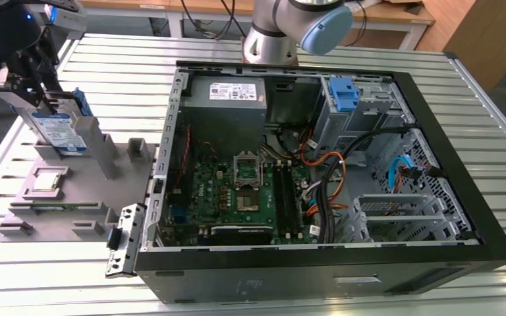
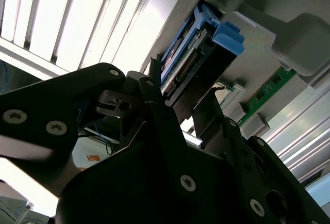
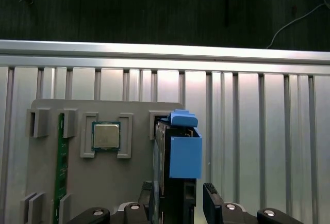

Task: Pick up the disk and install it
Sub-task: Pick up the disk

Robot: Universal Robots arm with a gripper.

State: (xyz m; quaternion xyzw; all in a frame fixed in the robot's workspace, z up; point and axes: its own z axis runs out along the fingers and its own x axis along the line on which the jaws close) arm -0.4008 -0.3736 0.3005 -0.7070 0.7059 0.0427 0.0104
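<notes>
The disk (image 1: 60, 131) stands on edge in a slot of the grey holder plate (image 1: 68, 191) at the exterior view's left, its white-and-blue label showing and its blue carrier frame along one side. My gripper (image 1: 42, 105) hangs over its upper end. In the first wrist view the disk (image 3: 183, 157) sits edge-on between my gripper's (image 3: 178, 198) two black fingers (image 3: 211, 206), with a narrow gap on one side. The second wrist view shows the gripper (image 2: 183, 82) straddling the disk (image 2: 221, 33), open and close to both faces.
The holder plate (image 3: 46, 182) also carries a processor chip (image 3: 105, 135) and a green memory stick (image 3: 61, 157). The open computer case (image 1: 490, 243) lies to the exterior view's right, with a blue carrier (image 1: 345, 92) in its drive bay. The arm's base (image 1: 288, 26) stands behind it on the slatted metal table (image 1: 60, 289).
</notes>
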